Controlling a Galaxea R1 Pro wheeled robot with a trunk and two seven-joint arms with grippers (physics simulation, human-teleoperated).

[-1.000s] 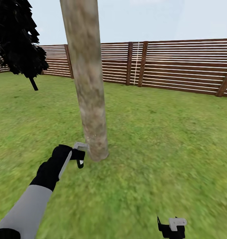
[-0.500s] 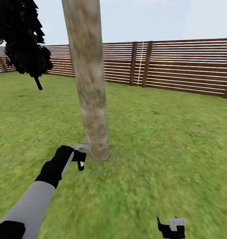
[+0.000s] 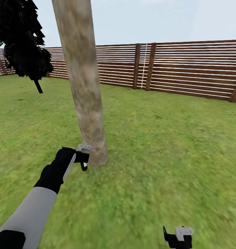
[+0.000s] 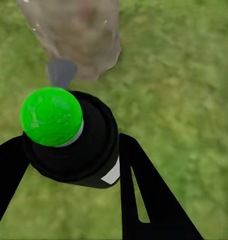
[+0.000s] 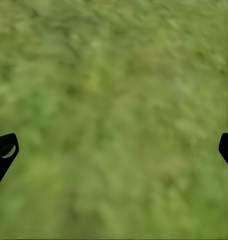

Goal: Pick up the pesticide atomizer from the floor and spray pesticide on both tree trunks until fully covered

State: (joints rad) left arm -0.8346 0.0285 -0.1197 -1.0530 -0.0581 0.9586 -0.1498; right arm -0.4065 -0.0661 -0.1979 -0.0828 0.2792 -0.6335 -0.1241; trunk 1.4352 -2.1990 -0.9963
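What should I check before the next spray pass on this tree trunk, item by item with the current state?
1. Atomizer gripped: ok, the left hand has a finger on each side of its black body.
2. Nozzle aimed at the tree trunk: ok, the grey nozzle tip points at the trunk base in the left wrist view.
3. Spray reaching bark: ok, pale specks show low on the trunk near the nozzle.
4. Trunk fully covered: cannot tell, the far side is hidden.
5. Right hand out of the way: ok, open and low over the grass, away from the trunk.
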